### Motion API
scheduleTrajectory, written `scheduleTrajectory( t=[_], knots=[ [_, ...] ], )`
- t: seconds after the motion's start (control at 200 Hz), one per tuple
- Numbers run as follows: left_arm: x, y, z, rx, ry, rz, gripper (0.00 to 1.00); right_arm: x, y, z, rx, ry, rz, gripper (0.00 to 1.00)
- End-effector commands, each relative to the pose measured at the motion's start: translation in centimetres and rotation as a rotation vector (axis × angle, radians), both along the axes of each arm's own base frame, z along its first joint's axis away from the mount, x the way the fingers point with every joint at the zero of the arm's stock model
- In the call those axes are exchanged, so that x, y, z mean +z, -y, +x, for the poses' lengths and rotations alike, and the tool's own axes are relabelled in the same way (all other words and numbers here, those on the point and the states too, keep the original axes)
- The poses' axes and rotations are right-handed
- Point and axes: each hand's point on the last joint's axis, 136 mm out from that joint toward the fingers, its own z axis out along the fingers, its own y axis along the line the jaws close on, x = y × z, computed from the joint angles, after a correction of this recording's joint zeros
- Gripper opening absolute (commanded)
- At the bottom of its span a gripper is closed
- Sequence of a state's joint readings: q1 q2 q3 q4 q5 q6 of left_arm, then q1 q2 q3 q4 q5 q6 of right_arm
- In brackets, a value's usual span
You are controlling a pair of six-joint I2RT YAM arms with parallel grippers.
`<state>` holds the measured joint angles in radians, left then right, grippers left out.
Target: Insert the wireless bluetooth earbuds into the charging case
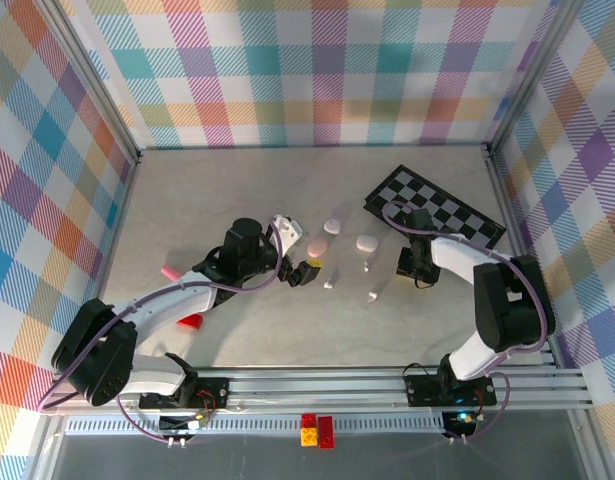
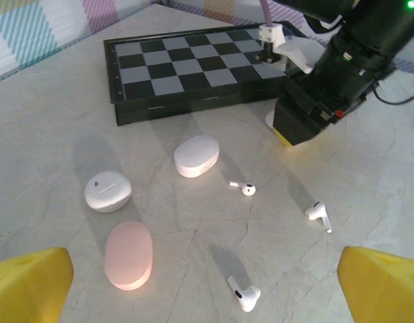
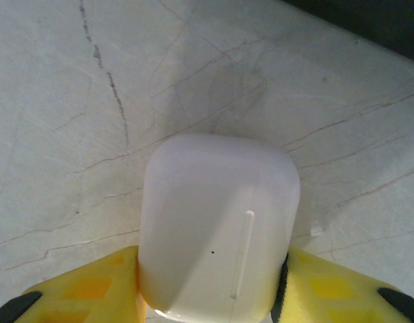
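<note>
Your right arm folds down just beside the chessboard [image 1: 437, 212], its claw [image 3: 210, 299] clamped on the white charging case [image 3: 217, 215]. Your left arm reaches high over the surface [image 1: 227, 180], claw [image 2: 207, 296] wide apart. Three earbuds [image 2: 244, 188] lie between the claws.

The pale marbled table [image 1: 237, 190] carries a chessboard [image 2: 193, 67] at its far right. Mid-table lie a pink case [image 2: 128, 254] and two white cases [image 2: 108, 191] [image 2: 196, 155] — beside them, three earbuds [image 2: 244, 188], scattered apart.
</note>
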<state>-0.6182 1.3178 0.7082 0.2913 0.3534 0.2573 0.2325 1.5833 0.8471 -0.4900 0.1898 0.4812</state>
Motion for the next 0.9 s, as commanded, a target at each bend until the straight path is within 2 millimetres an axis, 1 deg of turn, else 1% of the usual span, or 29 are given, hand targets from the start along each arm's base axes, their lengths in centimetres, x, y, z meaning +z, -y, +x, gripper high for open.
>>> scheduleTrajectory(
  t=[0.0, 0.06, 0.185, 0.26, 0.345, 0.44, 0.485, 0.535, 0.575, 0.64, 0.78, 0.895],
  knots=[
    [1.7, -1.4, 1.3, 0.136, -0.013, -0.067, 1.00, 2.0, -1.3, 1.1, 0.074, 0.096, 0.065, 0.40],
    [1.9, -1.9, 1.8, 0.187, -0.050, -0.079, 1.00, 3.0, -2.2, 1.5, 0.128, 0.141, 0.092, 0.40],
    [2.0, -2.3, 2.3, 0.224, -0.120, -0.089, 1.00, 5.2, -5.0, 1.9, 0.312, 0.231, 0.104, 0.41],
    [1.6, -3.5, 3.3, 0.296, -0.191, -0.111, 1.00, 6.4, -6.8, 2.2, 0.425, 0.297, 0.076, 0.40],
    [1.5, -4.7, 4.2, 0.325, -0.282, -0.198, 1.00, 7.7, -9.1, 2.3, 0.543, 0.370, 0.085, 0.40],
    [1.6, -5.5, 4.9, 0.357, -0.397, -0.260, 1.00, 9.2, -12.0, 2.0, 0.704, 0.463, 0.097, 0.40],
    [1.1, -6.0, 4.8, 0.389, -0.455, -0.233, 1.00, 9.8, -13.3, 1.7, 0.775, 0.501, 0.100, 0.40],
    [0.9, -6.4, 4.7, 0.429, -0.514, -0.194, 0.98, 10.3, -14.6, 1.2, 0.853, 0.532, 0.119, 0.40],
    [0.5, -6.6, 4.3, 0.451, -0.574, -0.168, 0.99, 10.9, -15.6, 0.8, 0.908, 0.559, 0.131, 0.40],
    [0.4, -6.2, 3.6, 0.448, -0.669, -0.173, 0.97, 11.5, -17.0, 0.1, 0.996, 0.597, 0.146, 0.40],
    [1.0, -3.6, 2.2, 0.365, -0.870, -0.266, 0.88, 12.3, -19.1, -1.1, 1.117, 0.626, 0.170, 0.40],
    [1.2, -1.2, 1.2, 0.296, -0.915, -0.247, 0.85, 13.0, -20.2, -1.7, 1.155, 0.647, 0.201, 0.39]
  ],
)
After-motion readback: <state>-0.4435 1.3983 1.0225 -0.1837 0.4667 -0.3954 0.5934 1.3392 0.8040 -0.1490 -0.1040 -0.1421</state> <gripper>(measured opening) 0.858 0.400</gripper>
